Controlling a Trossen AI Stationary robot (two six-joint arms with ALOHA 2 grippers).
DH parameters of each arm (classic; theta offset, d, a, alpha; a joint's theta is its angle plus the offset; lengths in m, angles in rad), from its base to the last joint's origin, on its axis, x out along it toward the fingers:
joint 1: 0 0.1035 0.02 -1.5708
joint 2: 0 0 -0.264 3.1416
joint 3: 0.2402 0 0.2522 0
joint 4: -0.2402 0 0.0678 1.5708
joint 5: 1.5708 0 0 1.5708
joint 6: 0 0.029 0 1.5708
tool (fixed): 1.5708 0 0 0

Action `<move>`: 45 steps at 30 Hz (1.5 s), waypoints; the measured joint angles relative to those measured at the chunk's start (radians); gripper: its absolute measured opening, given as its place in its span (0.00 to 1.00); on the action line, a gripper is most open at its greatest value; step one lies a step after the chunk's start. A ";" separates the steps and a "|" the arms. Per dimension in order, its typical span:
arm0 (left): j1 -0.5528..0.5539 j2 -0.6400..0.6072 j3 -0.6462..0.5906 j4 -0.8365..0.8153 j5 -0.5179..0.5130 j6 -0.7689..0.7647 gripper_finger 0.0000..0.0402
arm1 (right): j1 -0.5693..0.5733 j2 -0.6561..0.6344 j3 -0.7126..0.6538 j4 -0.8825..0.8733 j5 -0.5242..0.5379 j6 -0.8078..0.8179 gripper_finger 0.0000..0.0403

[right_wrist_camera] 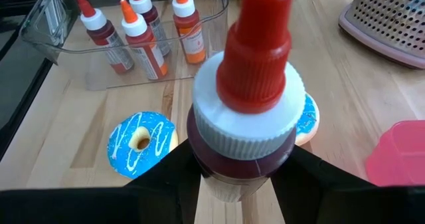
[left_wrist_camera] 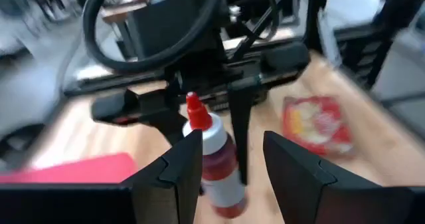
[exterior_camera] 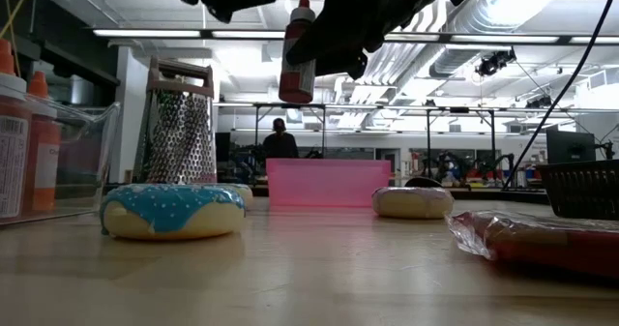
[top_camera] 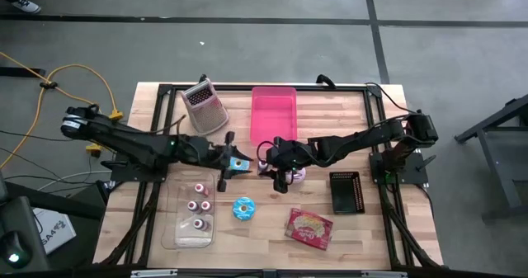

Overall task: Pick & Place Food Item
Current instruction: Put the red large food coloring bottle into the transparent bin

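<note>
A sauce bottle (right_wrist_camera: 246, 84) with a red nozzle, a white collar and dark red contents hangs in the air over the table's middle, and my right gripper (right_wrist_camera: 236, 184) is shut on it. My left gripper (left_wrist_camera: 232, 144) is open just left of the bottle (left_wrist_camera: 219, 164), fingers pointing at it, touching nothing. A blue-iced donut (top_camera: 243, 208) lies flat on the table nearer the front. A second blue donut (top_camera: 240, 163) lies under my left gripper (top_camera: 233, 161). A pale donut (top_camera: 295, 175) lies below my right gripper (top_camera: 279, 172). My right gripper pinches the bottle's body just below the white collar (right_wrist_camera: 232, 174) between its two fingers. The fingers come from the table's right, slanting down. The bottle (exterior_camera: 298, 65) stands nearly upright, nozzle up, lifted well clear of the table.
A clear tray (top_camera: 177, 228) with four sauce bottles sits at the front left. A pink bin (top_camera: 273, 113) and a metal grater (top_camera: 206, 105) stand at the back. A black basket (top_camera: 346, 191) and a red snack packet (top_camera: 309, 227) lie to the right.
</note>
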 joint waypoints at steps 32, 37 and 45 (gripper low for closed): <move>0.012 0.066 -0.004 0.049 -0.020 -0.178 0.60 | 0.002 0.000 0.000 -0.009 0.000 0.000 0.37; 0.027 0.104 -0.004 0.098 -0.020 -0.177 0.60 | 0.009 0.000 0.000 -0.003 -0.001 0.000 0.37; 0.057 0.106 -0.004 0.129 0.041 -0.215 0.60 | 0.012 0.000 0.000 0.004 -0.001 0.000 0.37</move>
